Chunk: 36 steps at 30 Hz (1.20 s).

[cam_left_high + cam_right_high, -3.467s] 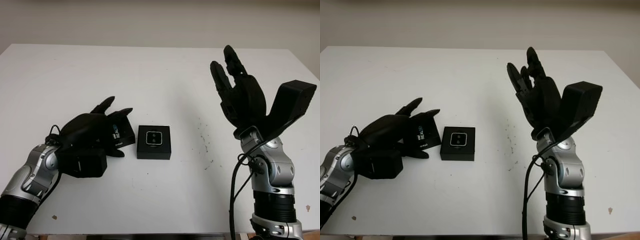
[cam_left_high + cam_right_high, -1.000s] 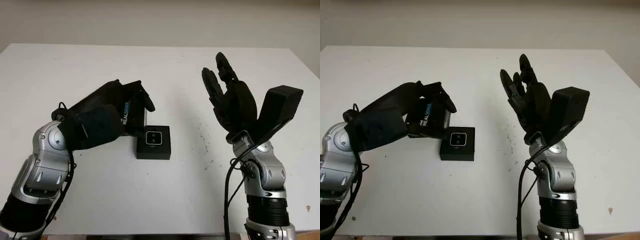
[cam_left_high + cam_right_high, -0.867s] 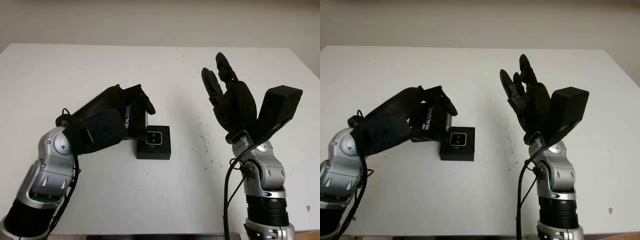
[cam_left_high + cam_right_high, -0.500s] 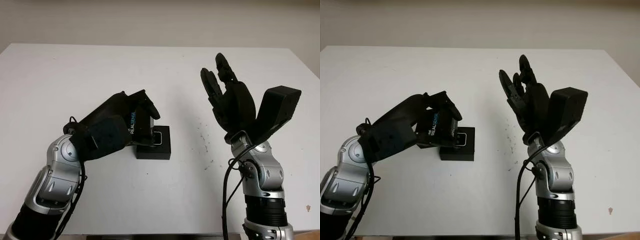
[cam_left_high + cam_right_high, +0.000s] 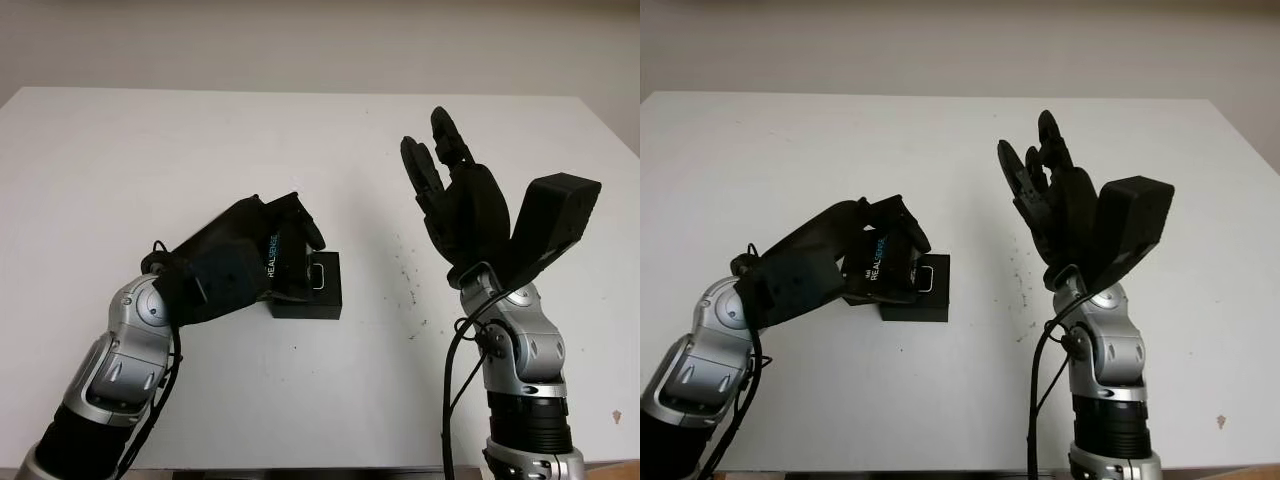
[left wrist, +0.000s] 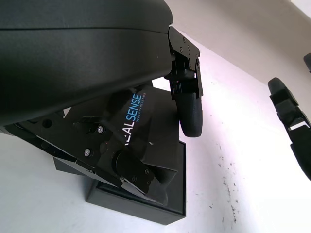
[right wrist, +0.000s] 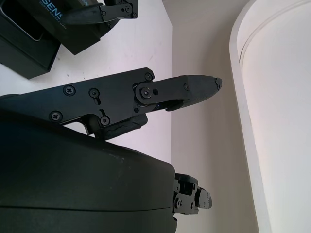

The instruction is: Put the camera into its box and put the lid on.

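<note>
Got the lid [image 5: 272, 262] pinched in my left hand [image 5: 245, 265] fingers, tilted over the box [image 5: 318, 290] with the camera [image 5: 318, 274] inside, right hand [image 5: 462, 205] open up in the air, so I reckon next is leveling it and pressing down square.

The lid [image 5: 283, 262] and its box [image 5: 318, 297] look like matt black card, the lid with smooth printed lettering, each robot hand [image 5: 262, 240] is matt black plastic on brushed metal forearms, and the tabletop [image 5: 140, 160] is smooth matt white.
</note>
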Available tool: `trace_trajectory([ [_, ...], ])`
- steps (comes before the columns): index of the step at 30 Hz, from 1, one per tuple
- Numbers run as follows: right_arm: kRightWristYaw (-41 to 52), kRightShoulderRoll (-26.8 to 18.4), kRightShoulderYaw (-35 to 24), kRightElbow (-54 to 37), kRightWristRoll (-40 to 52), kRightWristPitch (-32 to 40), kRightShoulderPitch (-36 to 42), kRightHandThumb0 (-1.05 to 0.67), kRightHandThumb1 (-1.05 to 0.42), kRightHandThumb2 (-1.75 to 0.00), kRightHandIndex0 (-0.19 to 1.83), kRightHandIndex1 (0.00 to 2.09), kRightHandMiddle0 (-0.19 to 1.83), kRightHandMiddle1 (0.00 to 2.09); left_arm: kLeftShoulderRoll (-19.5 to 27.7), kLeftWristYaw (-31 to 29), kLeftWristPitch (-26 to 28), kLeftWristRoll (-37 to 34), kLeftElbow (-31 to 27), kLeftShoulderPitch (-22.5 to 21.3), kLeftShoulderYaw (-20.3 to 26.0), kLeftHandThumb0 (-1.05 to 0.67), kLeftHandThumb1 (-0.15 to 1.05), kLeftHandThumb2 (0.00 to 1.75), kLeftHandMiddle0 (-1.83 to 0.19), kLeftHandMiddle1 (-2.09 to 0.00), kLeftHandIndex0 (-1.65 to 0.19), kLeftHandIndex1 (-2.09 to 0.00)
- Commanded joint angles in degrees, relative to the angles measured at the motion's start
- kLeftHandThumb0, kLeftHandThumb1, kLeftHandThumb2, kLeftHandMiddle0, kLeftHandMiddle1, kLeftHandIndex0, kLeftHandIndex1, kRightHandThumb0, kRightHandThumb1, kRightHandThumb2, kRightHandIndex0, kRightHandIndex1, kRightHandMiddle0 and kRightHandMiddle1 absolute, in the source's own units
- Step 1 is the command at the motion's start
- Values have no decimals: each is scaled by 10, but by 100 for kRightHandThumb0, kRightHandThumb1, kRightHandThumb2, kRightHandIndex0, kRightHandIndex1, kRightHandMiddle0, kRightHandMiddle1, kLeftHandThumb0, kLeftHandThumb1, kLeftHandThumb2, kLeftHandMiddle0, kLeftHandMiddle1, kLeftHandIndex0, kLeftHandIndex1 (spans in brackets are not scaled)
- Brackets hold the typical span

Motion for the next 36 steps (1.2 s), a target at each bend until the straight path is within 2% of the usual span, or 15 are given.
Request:
trace_trajectory([
  [1,-4,2,4,-13,-4,-1,0,-56,-105,-17,-9,6,-4,6,-7,6,-9,7,7,-12,-10,-16,99,5,-36,-171,-23,-169],
  [9,-15,15,4,-12,-14,-26,6,-63,-105,-22,-14,4,-13,3,-23,12,-9,14,16,-2,-17,-14,99,6,-42,-173,-22,-174],
  [15,-12,15,7,-5,-18,-34,8,-64,-105,-25,-17,3,-15,3,-36,8,-9,0,18,0,-17,-14,101,6,-36,-175,-20,-175],
  [27,-10,18,8,-5,-17,-37,9,-64,-105,-24,-17,4,-15,5,-68,35,34,12,-5,29,-26,-16,101,6,-29,-165,-19,-171],
  [36,-3,16,11,3,-20,-40,8,-64,-105,-25,-18,4,-17,5,-79,37,55,2,-15,39,-26,-20,102,6,-27,-177,-19,-171],
])
